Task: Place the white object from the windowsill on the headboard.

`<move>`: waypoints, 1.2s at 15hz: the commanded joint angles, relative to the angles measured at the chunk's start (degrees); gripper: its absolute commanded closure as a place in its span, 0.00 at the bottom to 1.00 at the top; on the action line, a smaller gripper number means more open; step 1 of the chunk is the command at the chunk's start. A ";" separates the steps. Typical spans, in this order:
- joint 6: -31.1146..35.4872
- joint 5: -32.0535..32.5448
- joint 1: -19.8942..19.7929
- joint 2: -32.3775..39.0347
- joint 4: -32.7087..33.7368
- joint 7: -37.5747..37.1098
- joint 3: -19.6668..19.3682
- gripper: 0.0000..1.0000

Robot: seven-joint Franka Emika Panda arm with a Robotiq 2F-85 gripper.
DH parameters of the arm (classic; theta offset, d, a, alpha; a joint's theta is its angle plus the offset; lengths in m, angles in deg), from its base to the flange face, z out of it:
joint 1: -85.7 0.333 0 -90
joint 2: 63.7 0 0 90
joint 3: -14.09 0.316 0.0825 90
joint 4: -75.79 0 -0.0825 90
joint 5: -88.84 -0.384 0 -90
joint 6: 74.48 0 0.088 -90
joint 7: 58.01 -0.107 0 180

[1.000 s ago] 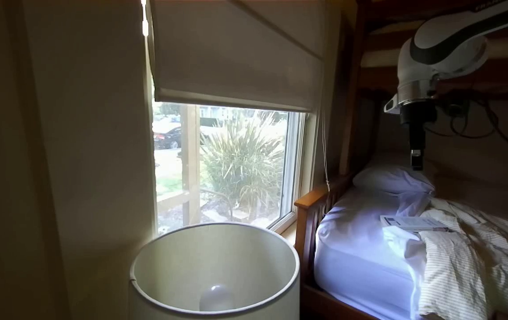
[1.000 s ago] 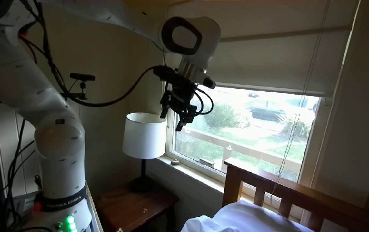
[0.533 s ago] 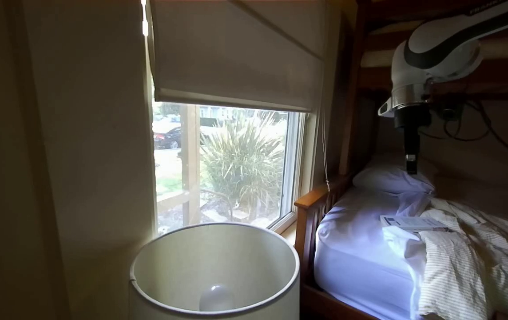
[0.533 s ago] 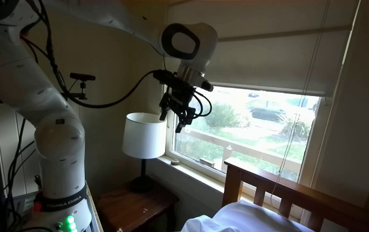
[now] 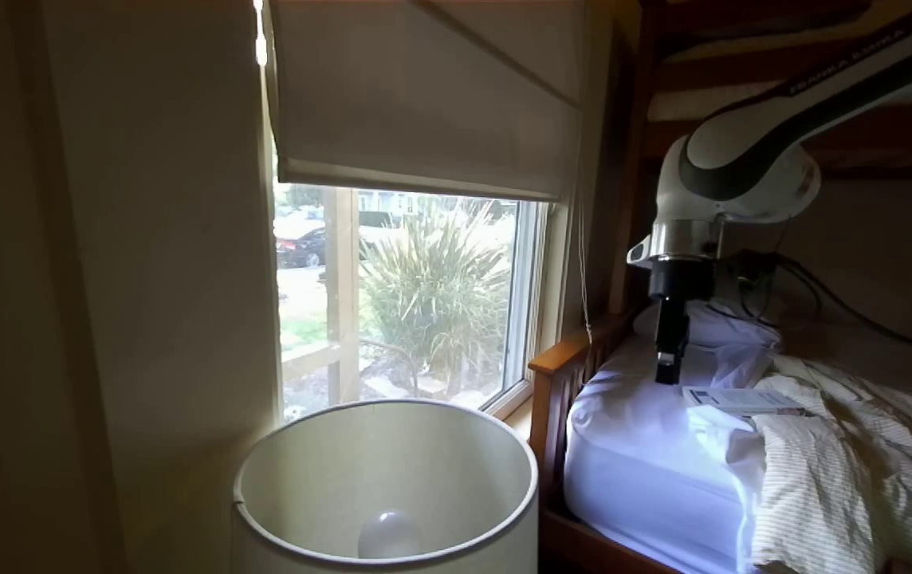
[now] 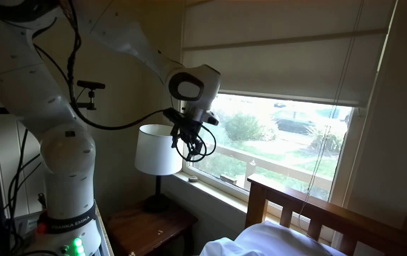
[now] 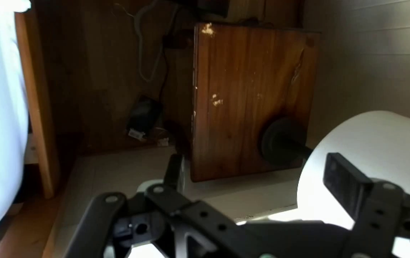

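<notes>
1. The room is dim, its daylight coming through the window (image 6: pixel 292 149); a pale, cloth-like blind (image 6: pixel 285 64) covers the upper part, and thin cords (image 5: pixel 583 247) hang down to the headboard (image 6: pixel 331 213).
2. Along the bottom of the window runs the sill (image 6: pixel 221 195), a narrow, smooth, pale ledge. The white object (image 6: pixel 193 179) rests on it towards the end near the lamp (image 6: pixel 159 151), well apart from the headboard; it looks small and rounded, and greyish in this light.
3. The headboard is orange-brown wood, a long rail with a sheen along its top, over upright slats.
4. Beside it, the bed (image 5: pixel 639 454) wears a smooth white sheet; a flat book (image 5: pixel 743 400) lies next to a crumpled, finely striped quilt (image 5: pixel 823 478).
5. The lamp has a white drum shade, a rounded bulb (image 5: pixel 388 534) inside it, and a dark base (image 6: pixel 156 203). It stands on the table (image 6: pixel 153 227), whose brown, grained top shows a few pale, rough marks in the wrist view.
6. The arm (image 6: pixel 68 153) is glossy and white. The black gripper (image 7: pixel 260 178) points downward; in an exterior view it overlaps the lamp and the window, higher than the sill. Its fingers (image 7: pixel 346 182) are spread fully apart, with nothing held between them.
</notes>
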State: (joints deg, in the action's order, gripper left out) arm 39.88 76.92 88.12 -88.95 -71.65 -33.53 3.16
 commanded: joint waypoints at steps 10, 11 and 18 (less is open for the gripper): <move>6.20 -4.60 2.55 7.98 0.10 -0.08 4.61 0.00; 10.70 -5.67 3.02 8.94 -0.19 -1.71 5.56 0.00; 23.13 -5.69 5.02 14.06 0.88 -7.33 10.75 0.00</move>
State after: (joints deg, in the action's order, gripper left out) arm 63.27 71.28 93.59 -74.76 -70.80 -40.94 13.54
